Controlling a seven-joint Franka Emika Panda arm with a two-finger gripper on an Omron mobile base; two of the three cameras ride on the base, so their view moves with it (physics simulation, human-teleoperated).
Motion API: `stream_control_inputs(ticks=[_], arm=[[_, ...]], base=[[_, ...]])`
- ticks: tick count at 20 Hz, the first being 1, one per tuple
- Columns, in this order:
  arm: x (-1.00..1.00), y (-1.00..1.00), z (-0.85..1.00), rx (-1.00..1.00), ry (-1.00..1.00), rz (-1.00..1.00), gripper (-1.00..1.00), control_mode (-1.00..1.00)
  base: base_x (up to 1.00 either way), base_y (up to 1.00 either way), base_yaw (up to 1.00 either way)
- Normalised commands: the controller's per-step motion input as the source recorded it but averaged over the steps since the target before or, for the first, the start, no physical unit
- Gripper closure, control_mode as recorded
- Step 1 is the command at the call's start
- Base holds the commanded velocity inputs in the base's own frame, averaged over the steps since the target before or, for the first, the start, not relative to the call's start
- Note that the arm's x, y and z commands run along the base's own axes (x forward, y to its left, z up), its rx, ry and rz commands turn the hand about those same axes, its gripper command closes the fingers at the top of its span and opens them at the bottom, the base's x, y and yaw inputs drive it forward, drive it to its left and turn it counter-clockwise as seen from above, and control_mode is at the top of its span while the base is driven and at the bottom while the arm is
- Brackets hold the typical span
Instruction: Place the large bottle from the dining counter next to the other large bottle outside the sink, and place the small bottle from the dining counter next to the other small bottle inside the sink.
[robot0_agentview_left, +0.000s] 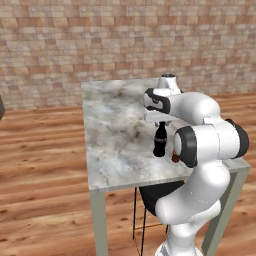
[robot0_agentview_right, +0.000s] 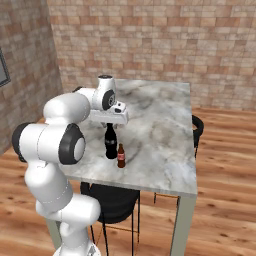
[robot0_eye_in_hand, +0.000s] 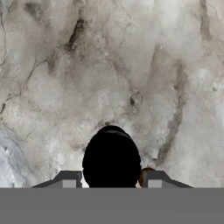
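Our tool (robot0_eye_in_hand: 111, 179) hangs over the black bottle (robot0_agentview_right: 110, 141), fingers (robot0_eye_in_hand: 68, 179) on either side of its neck; whether they grip it yet, we cannot tell. The bottle stands upright near the desk (robot0_agentview_right: 165, 125) edge, the brown bottle (robot0_agentview_right: 120, 155) just beside it. An off-centre squeeze could tip the black one into its neighbour.

the gripper (robot0_agentview_right: 110, 123) sits over the upright large bottle (robot0_agentview_right: 111, 144); the small bottle (robot0_agentview_right: 120, 156) stands just beside it on the dining counter (robot0_agentview_right: 165, 125).
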Motion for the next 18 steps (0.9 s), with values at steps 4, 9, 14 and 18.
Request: stream_control_inputs(ticks=[4,9,14,18], arm=[[0.0,0.0,0.02,0.0,0.0,0.0,1.0,-1.0],[0.03,0.05,0.5,0.0,0.01,-0.01,1.0,-1.0],[0.0,0.05,0.61,0.0,0.01,-0.03,1.0,-1.0],[-0.08,0.0,0.58,0.01,0.0,0.0,1.0,-1.0]], base=[[0.0,0.0,0.0],[0.0,0.0,0.0],[0.0,0.0,0.0],[0.0,0.0,0.0]])
